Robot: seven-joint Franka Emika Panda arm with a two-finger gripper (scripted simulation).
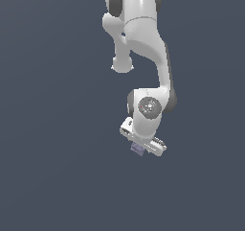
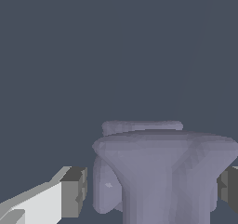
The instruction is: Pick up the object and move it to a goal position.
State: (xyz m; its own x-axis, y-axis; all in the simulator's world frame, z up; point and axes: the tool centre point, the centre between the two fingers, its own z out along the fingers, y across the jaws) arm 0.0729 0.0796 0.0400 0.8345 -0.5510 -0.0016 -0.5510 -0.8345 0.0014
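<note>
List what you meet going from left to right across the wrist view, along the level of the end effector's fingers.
White finger with dark pad → pale purple-grey object → dark pad of the other finger at the picture's edge.

Glossy white rounded-link robot arm point(image 1: 143, 38) is showing dark grey bands at its joints, smooth casing segments running thick and tubular with a faint seam line across the upper link. A round grey cap with a small red mark point(image 1: 149, 106) is sitting on the wrist housing, and a flat white boxy hand block point(image 1: 143, 138) is carrying tiny dark details along its edge. In the wrist view, the white gripper point(image 2: 153, 190) is showing angular white fingers ending in square dark grey pads point(image 2: 73, 192).
</note>
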